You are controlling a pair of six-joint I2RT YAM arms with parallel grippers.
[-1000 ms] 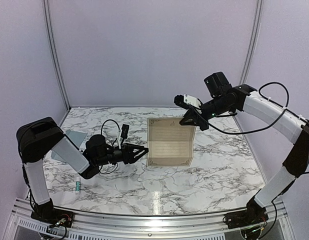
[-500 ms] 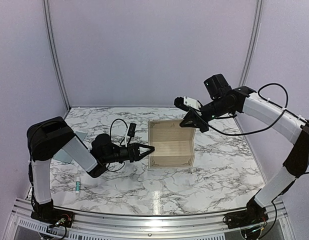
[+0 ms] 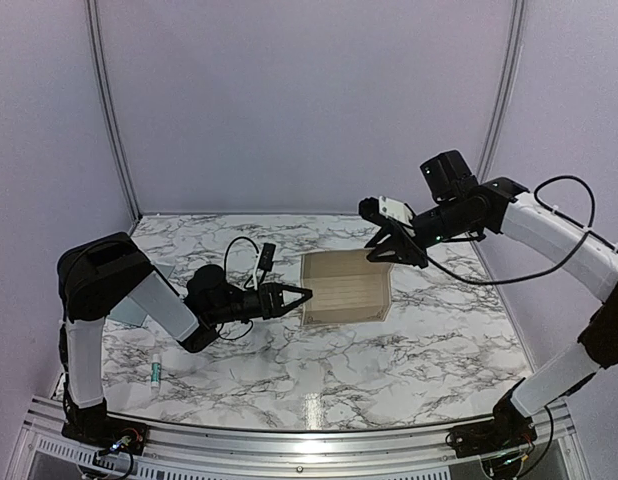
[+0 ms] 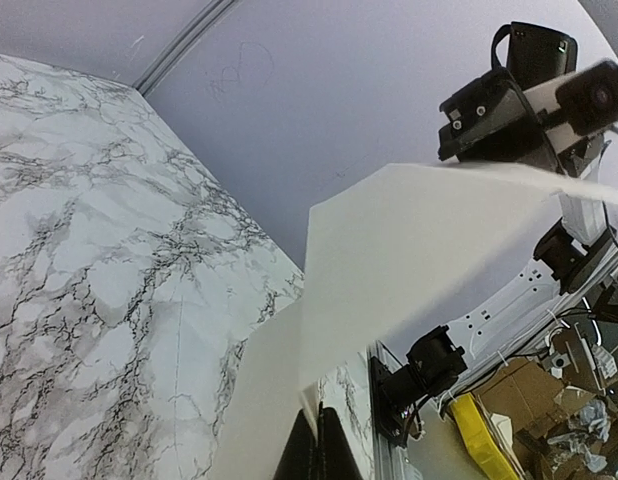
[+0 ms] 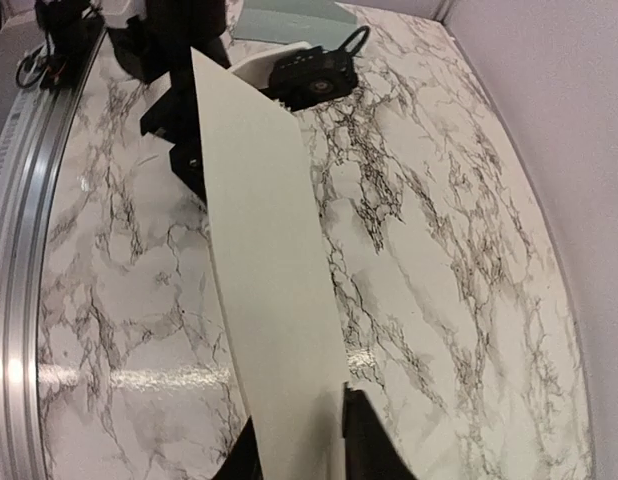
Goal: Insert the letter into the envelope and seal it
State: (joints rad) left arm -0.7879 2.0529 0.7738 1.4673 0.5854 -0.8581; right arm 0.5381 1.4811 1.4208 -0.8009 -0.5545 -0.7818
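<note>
The tan letter [image 3: 346, 290] hangs low over the marble table, sagging between my two grippers. My left gripper [image 3: 307, 294] is shut on the sheet's left edge; in the left wrist view the paper [image 4: 409, 260] rises from the pinched fingertips [image 4: 319, 440]. My right gripper [image 3: 384, 252] is at the letter's far right corner. In the right wrist view its fingers [image 5: 364, 440] stand a little apart, open, with the sheet [image 5: 269, 250] passing between them. The grey-blue envelope [image 5: 289, 22] lies flat at the table's left side, mostly hidden behind my left arm [image 3: 129, 314].
A small white-green tube [image 3: 156, 372] lies near the front left of the marble table [image 3: 429, 360]. A metal rail [image 3: 289, 440] runs along the near edge. Lilac walls close the back and both sides.
The letter has shifted slightly. My left gripper reached in and closed on its left edge. The right gripper's fingers have parted slightly.
</note>
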